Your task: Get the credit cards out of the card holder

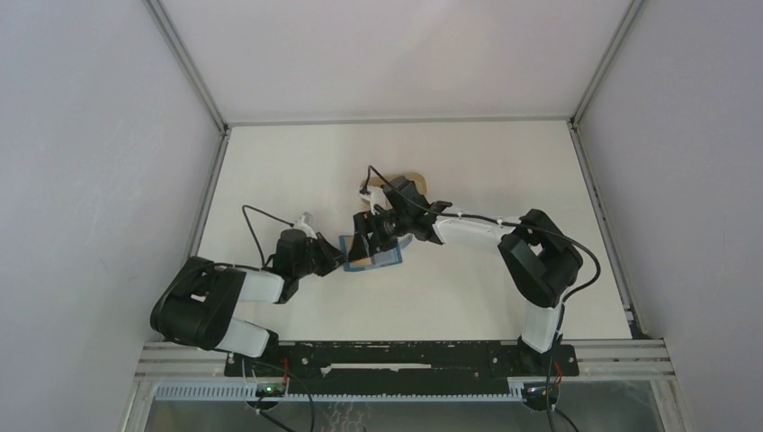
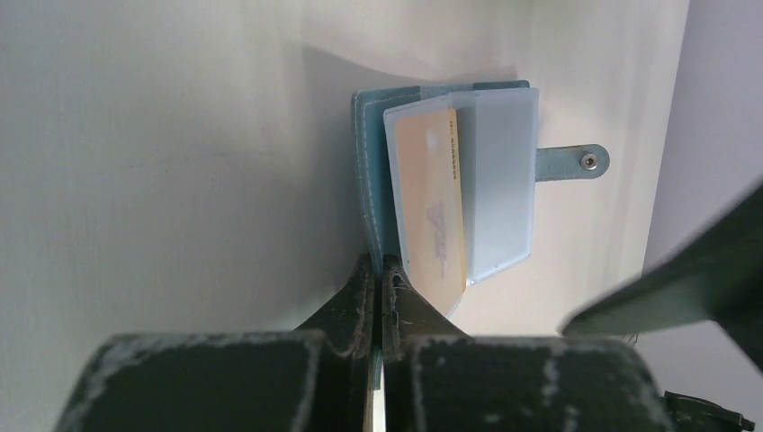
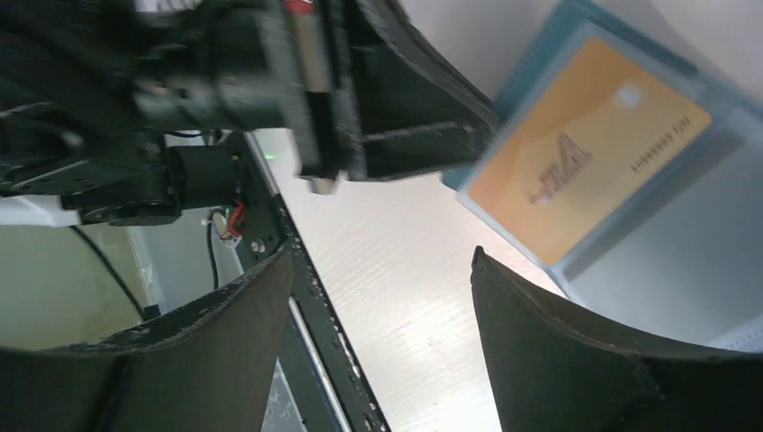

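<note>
Item: one orange credit card (image 2: 430, 202) is visible, seated in a clear sleeve (image 2: 499, 180) of the open card holder (image 2: 373, 171). No other card can be made out. The closure tab (image 2: 571, 162) stands out from the side of the holder opposite the spine.

Location: the holder is on the bench (image 1: 468, 297), near the tan tray (image 1: 416, 179) and on the side of it toward the arm bases.

Restraint: the left jaws are together, clamped on the holder's cover at the end farthest from the tray. The card's long axis runs straight away from them.

Extraction side: the right jaws are apart and empty, above the holder. In the right wrist view the card lies off to one side of the gap, beyond one finger (image 3: 558, 351), with its long axis oblique to the opening.

Judgement: the right arm (image 1: 468, 229) is the free one. It needs to shift sideways and square its jaws to the card's short edge. Which sleeve edge is open cannot be told.
</note>
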Motion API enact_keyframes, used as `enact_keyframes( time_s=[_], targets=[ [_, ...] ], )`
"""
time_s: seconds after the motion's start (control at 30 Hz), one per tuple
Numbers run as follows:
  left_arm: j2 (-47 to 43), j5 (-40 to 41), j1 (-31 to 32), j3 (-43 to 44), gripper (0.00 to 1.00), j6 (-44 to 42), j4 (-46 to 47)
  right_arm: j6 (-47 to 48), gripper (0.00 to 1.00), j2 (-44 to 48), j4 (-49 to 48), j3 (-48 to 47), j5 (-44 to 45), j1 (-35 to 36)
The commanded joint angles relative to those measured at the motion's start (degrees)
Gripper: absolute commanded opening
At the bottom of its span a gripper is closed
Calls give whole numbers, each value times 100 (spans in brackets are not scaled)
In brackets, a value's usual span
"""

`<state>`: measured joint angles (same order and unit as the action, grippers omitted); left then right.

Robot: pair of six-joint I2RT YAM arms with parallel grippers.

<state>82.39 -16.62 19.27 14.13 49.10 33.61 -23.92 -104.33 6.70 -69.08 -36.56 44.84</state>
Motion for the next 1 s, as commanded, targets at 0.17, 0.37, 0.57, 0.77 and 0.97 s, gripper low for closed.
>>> enact_keyframes(
  time_s=[0.17, 0.37, 0.57, 0.77, 0.97],
  targets=[
    [460, 381, 24, -120, 0, -156, -259, -686, 80, -321, -1119, 342, 252, -373],
    [591, 353, 22, -89, 0, -146, -227, -842, 80, -547, -1399, 339, 317, -432],
    [665, 328, 24, -57, 0, -147, -230, -964, 80, -749, -1532, 334, 354, -441],
    [681, 330, 25, -59, 0, -146, -232, -1089, 80, -767, -1722, 502, 485, -500],
    [695, 328, 24, -66, 0, -146, -217, -1225, 80, -898, -1815, 545, 468, -521]
  ],
)
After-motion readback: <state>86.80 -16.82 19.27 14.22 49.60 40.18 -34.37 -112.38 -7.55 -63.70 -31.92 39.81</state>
